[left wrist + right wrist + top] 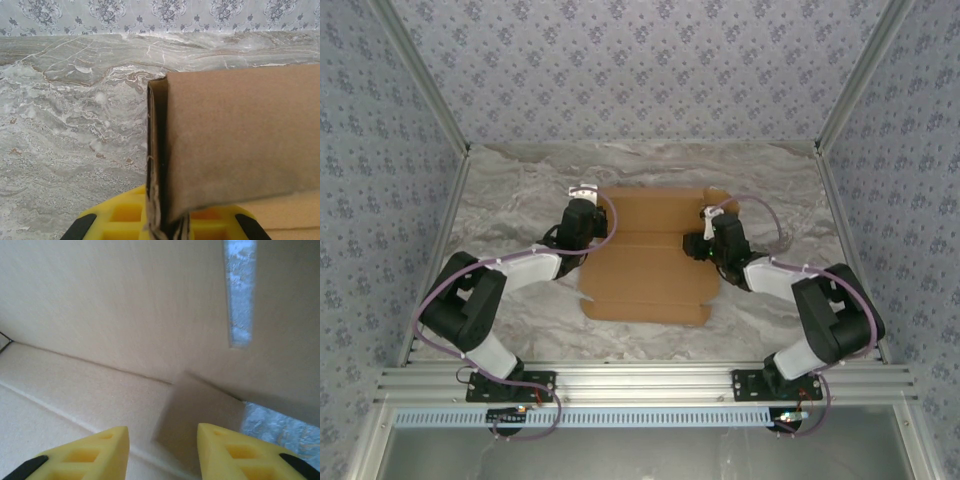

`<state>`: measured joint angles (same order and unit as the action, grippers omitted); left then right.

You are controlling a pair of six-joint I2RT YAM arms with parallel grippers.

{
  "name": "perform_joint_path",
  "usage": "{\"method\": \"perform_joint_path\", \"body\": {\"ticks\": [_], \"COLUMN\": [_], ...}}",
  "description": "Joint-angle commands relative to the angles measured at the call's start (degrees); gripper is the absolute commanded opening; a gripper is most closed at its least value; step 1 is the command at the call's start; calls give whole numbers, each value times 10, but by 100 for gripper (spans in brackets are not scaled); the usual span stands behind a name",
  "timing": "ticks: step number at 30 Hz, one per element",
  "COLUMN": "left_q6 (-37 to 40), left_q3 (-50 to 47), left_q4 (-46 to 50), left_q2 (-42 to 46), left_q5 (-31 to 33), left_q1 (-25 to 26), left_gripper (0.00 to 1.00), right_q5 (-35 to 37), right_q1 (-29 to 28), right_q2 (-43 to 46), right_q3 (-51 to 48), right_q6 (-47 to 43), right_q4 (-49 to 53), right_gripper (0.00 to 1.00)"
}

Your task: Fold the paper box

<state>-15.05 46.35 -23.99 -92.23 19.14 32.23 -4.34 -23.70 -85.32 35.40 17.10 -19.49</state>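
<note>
The paper box (pixel 650 270) lies as a brown cardboard sheet in the middle of the marble table. My left gripper (pixel 582 202) is at its far left corner. In the left wrist view that gripper (pixel 167 226) is shut on the edge of a raised side flap (pixel 240 135), which stands upright between the yellow fingers (pixel 125 215). My right gripper (pixel 703 232) hovers over the sheet's right side. In the right wrist view it (pixel 162 442) is open just above the cardboard (pixel 125 305), with a small folded tab (pixel 200 405) lying beyond the gap between its fingertips.
Bare marble table (pixel 510 210) surrounds the sheet on the left, the far side and the right. A cut slot (pixel 240 290) in the cardboard shows marble through it. Patterned walls close in three sides, and an aluminium rail (pixel 640 382) runs along the near edge.
</note>
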Motion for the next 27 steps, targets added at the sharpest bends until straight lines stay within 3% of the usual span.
{"method": "perform_joint_path", "body": {"ticks": [1, 11, 17, 21, 27], "left_q6": [1, 12, 27, 33, 32], "left_q3": [-1, -4, -4, -5, -4], "left_q4": [-18, -18, -18, -19, -16], "left_q2": [22, 27, 28, 28, 28], "left_q5": [8, 9, 14, 17, 15], "left_q1": [-7, -17, -19, -18, -18], "left_gripper": [0, 0, 0, 0, 0], "right_q5": [21, 49, 58, 51, -23], "right_q1": [4, 18, 63, 128, 256], "right_q2": [49, 211, 317, 303, 182], "right_q3": [-6, -40, 1, 48, 108], "right_q6": [-7, -26, -42, -44, -25], "right_q4": [41, 162, 262, 300, 307], "right_gripper": [44, 54, 55, 55, 54]}}
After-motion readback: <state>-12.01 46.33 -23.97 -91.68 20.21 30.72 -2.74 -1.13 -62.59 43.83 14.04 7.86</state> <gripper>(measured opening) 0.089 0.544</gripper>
